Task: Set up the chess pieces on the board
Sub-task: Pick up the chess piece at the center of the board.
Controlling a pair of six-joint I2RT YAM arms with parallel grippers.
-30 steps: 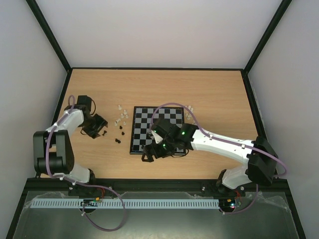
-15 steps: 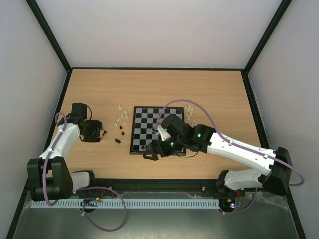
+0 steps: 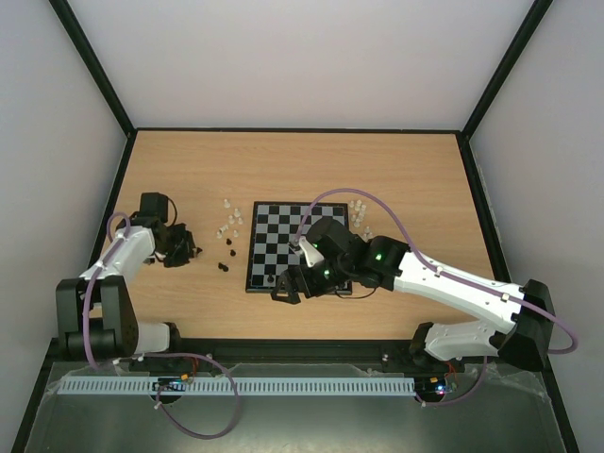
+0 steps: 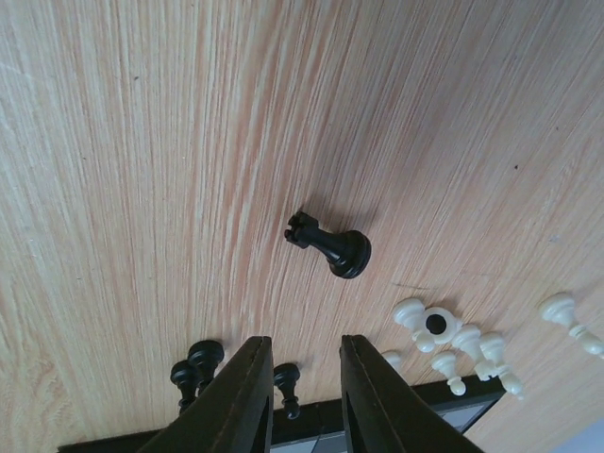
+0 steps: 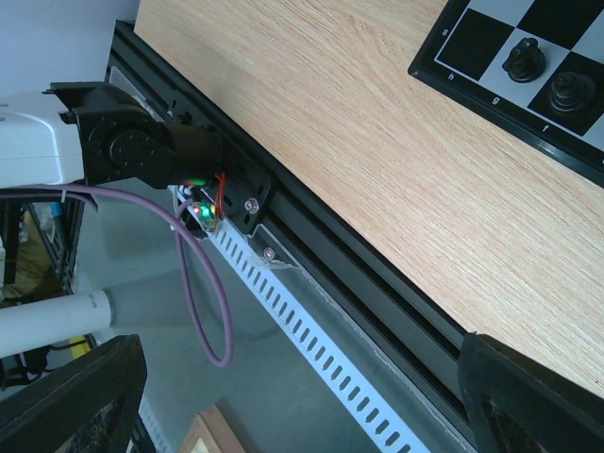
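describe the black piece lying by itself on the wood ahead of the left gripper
The black piece is glossy, plastic-looking, with a notched crown like a rook's, a narrow waist and a round flared base. It lies tipped on its side on the wooden table, crown pointing left in the left wrist view. Nothing else touches it: it sits beyond the left gripper, apart from the pale pieces.

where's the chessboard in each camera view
Top external: the board at table centre, near right part under the right arm.
Left wrist: a strip of it along the bottom edge, behind the fingers.
Right wrist: its corner at top right, two black pieces on it.
Shared landmark: the light wood table, in all three.
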